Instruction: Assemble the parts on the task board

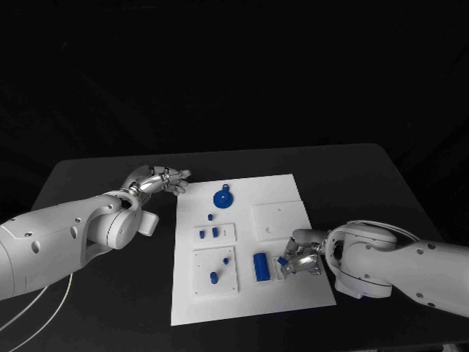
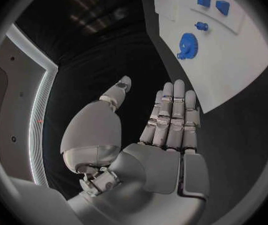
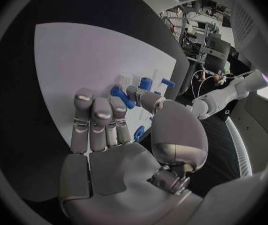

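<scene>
- Right, the white task board (image 1: 287, 293) lies flat in the middle of the black table (image 1: 372, 176), long side running away from the robot.
- Over on the robot's left, the left hand (image 1: 160, 180) hovers above bare table just beside the board's far left corner; the left wrist view shows its fingers (image 2: 171, 115) stretched straight and together, thumb apart, released and holding nothing.
- Near that corner, a blue gear-like disc with a small tab (image 1: 224, 197) lies flat on the board, close to the left hand but not touching it; the same disc shows in the left wrist view (image 2: 186, 44).
- Below it, a raised white plate (image 1: 215, 233) carries two short blue pegs (image 1: 207, 234) side by side.
- Nearer the robot, another raised plate (image 1: 215, 273) holds two more small blue pieces (image 1: 218, 274), one beyond the other.
- Just right of that plate, a longer blue block (image 1: 261, 266) lies on the board.
- On the far right side sits a plain white square plate (image 1: 280, 218).
- Now the right hand (image 1: 301, 258) sits low over the board's right edge, just beside the blue block, fingers curled in.
- From the right wrist view, thumb and fingertips (image 3: 102, 116) pinch a small blue pin (image 3: 122, 96) — grasped, lifted clear of the white surface.
</scene>
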Tool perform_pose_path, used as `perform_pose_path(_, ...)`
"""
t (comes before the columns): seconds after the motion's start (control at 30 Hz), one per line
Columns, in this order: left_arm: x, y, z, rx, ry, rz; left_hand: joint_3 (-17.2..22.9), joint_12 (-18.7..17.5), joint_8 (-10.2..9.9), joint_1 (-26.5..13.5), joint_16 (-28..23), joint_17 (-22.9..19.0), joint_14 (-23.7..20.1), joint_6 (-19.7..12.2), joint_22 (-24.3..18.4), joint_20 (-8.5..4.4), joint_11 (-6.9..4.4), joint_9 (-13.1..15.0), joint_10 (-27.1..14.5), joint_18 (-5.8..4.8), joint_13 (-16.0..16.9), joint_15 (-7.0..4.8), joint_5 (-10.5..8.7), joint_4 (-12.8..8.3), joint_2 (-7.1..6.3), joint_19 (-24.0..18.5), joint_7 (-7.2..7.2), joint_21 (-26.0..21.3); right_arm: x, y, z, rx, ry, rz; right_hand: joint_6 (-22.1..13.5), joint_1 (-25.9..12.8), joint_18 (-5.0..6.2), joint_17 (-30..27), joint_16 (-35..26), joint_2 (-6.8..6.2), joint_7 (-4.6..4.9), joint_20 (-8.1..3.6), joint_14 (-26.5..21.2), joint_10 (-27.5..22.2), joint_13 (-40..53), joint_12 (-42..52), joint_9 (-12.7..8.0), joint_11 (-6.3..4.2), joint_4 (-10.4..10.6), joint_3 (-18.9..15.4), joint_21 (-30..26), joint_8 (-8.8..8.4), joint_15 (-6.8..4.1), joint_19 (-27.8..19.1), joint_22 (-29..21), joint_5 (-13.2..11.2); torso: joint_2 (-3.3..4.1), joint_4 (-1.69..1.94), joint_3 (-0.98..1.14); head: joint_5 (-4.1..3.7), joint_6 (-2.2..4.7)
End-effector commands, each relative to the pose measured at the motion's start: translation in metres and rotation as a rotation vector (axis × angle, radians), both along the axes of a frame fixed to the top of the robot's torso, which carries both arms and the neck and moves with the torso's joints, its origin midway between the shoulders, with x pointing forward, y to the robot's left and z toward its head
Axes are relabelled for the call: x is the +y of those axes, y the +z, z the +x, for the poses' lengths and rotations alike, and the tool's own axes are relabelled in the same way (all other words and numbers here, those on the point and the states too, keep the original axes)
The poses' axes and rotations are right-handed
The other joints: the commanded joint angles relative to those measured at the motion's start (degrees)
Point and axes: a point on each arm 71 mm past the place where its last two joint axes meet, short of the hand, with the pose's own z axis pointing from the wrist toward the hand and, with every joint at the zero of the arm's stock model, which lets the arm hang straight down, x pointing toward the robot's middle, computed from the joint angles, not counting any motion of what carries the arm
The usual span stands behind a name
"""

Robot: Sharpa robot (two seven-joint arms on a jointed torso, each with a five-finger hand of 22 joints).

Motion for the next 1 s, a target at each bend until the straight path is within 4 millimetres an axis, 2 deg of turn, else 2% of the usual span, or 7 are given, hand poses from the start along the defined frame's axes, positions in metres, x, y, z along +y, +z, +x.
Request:
perform_pose_path(0.03,-0.0021,0.0007,-0.0003,0.000,-0.011,-0.010,-0.4,-0.1,0.1,-0.2,-0.4,0.1,0.3,-0.3,0.0,-0.01,-0.16,-0.1,-0.2,0.82,-0.1,0.06,0.24,-0.1,0.43,0.0,-0.12,-0.2,0.0008,-0.0003,0.0009,-0.021,0.010,-0.017,0.5,-0.7,0.85,-0.1,-0.3,-0.18,-0.07,-0.16,0.0,0.0,0.0,0.1,-0.2,-0.24,0.5,0.0,0.0,-0.21,-0.52,0.2,0.5,-0.6,-0.02,-0.01,0.00,-0.05,0.06)
perform_pose_path(0.17,-0.0018,0.0006,-0.0004,0.002,-0.011,-0.010,-0.4,-0.1,0.1,-0.2,-0.4,0.1,0.3,-0.3,0.0,-0.01,-0.16,-0.1,-0.2,0.82,-0.1,0.06,0.24,-0.1,0.44,0.0,-0.13,-0.2,0.0025,-0.0018,0.0004,-0.009,0.020,-0.025,0.7,-1.8,0.85,-0.1,-0.3,-0.63,-0.12,-0.16,0.0,0.0,0.0,0.2,-0.4,-0.28,1.5,-0.1,0.0,-0.29,-0.56,0.2,0.5,-1.5,-0.02,0.02,0.01,-0.01,0.09)
perform_pose_path(0.33,-0.0019,0.0004,-0.0003,0.004,-0.011,-0.009,-0.4,-0.1,0.1,-0.3,-0.4,0.1,0.3,-0.3,0.0,0.00,-0.16,-0.1,-0.2,0.81,-0.1,0.07,0.23,-0.1,0.45,0.0,-0.13,-0.2,0.0035,-0.0037,0.0002,-0.005,0.024,-0.028,0.9,-3.5,0.85,-0.1,-0.3,-2.35,-0.19,-0.29,0.0,-0.2,-0.2,0.0,-0.8,-0.36,3.7,0.3,-0.1,-0.47,-0.66,0.3,0.4,-5.1,-0.01,-0.03,0.00,0.02,0.06)
perform_pose_path(0.57,-0.0009,0.0003,-0.0003,0.005,-0.009,-0.008,-0.4,-0.1,0.1,-0.3,-0.4,0.1,0.3,-0.3,0.1,0.00,-0.15,-0.1,-0.3,0.81,-0.1,0.07,0.24,0.0,0.48,0.0,-0.13,-0.2,0.0037,-0.0043,0.0011,-0.013,0.025,-0.033,1.1,-4.4,0.85,-0.1,-0.3,-3.20,-0.22,-0.42,0.0,-0.2,-0.2,0.1,-1.2,-0.39,5.5,0.6,-0.2,-0.56,-0.70,0.4,0.4,-7.8,0.00,0.01,0.01,0.06,0.07)
perform_pose_path(1.0,-0.0004,0.0000,-0.0002,0.009,-0.008,-0.007,-0.4,-0.1,0.1,-0.4,-0.5,0.2,0.3,-0.3,0.1,0.00,-0.15,-0.1,-0.3,0.81,-0.1,0.08,0.25,0.0,0.54,0.0,-0.14,-0.3,0.0051,-0.0055,0.0001,-0.006,0.035,-0.032,1.2,-4.9,0.85,-0.1,-0.3,-3.54,-0.23,-0.44,0.0,-0.3,-0.2,0.1,-1.2,-0.40,6.1,0.5,-0.2,-0.55,-0.71,0.4,0.4,-8.3,-0.01,-0.04,0.01,0.21,0.00)
